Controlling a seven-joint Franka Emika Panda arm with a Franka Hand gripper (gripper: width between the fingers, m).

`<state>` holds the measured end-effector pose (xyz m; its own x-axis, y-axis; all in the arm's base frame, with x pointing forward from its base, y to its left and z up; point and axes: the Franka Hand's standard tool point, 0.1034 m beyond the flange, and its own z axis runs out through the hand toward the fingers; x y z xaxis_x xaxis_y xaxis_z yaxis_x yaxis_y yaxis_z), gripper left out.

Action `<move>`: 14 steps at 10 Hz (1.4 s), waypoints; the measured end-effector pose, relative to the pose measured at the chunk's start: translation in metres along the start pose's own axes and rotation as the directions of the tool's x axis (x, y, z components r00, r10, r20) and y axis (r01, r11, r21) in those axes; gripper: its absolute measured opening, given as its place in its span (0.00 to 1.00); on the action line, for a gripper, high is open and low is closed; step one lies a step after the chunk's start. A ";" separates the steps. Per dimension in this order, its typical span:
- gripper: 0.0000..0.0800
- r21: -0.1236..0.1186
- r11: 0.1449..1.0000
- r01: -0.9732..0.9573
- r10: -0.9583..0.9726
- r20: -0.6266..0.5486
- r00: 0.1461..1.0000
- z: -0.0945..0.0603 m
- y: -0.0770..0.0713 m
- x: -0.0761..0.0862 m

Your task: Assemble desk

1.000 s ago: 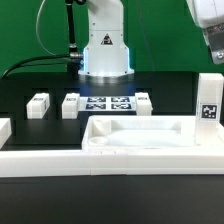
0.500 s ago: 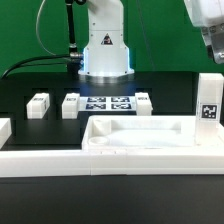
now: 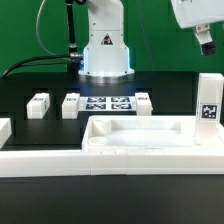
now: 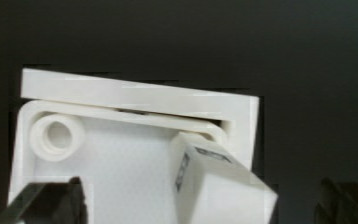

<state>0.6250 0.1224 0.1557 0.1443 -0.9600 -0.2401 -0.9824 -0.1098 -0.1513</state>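
The white desk top [image 3: 140, 132], a wide tray with a raised rim, lies behind the front rail. One square leg [image 3: 209, 100] with a black-and-white tag stands upright at its end on the exterior view's right. My gripper [image 3: 205, 44] hangs well above that leg, open and empty. In the wrist view I look down on the desk top's corner [image 4: 140, 100] with a round socket [image 4: 60, 135] and the upright leg [image 4: 211, 180]. My dark fingertips [image 4: 43, 205] sit wide apart at the picture's edge. Three more legs [image 3: 38, 105] [image 3: 71, 104] [image 3: 143, 101] lie on the black table.
The marker board [image 3: 107, 104] lies flat between the loose legs, in front of the robot base [image 3: 106, 55]. A long white border rail [image 3: 100, 165] runs along the front, and a short white piece [image 3: 4, 130] sits at the exterior view's left edge.
My gripper has turned and shifted a little sideways, staying well above the upright leg. The leg and desk top have not moved.
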 end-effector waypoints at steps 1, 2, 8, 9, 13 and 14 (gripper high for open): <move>0.81 0.000 0.997 0.078 -0.078 0.000 0.997 0.000 0.000 0.001; 0.81 -0.001 0.992 0.123 -0.123 0.000 0.992 0.000 0.000 0.001; 0.81 -0.063 0.807 0.587 -0.587 0.014 0.809 0.021 0.081 0.006; 0.81 -0.084 0.766 0.638 -0.638 0.029 0.770 0.029 0.097 0.009; 0.81 -0.085 0.593 0.800 -0.801 0.034 0.597 0.030 0.096 0.011; 0.81 -0.083 0.545 0.835 -0.835 0.039 0.549 0.030 0.096 0.011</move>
<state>0.5354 0.1086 0.1098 0.9042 -0.4250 -0.0431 -0.4244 -0.8824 -0.2032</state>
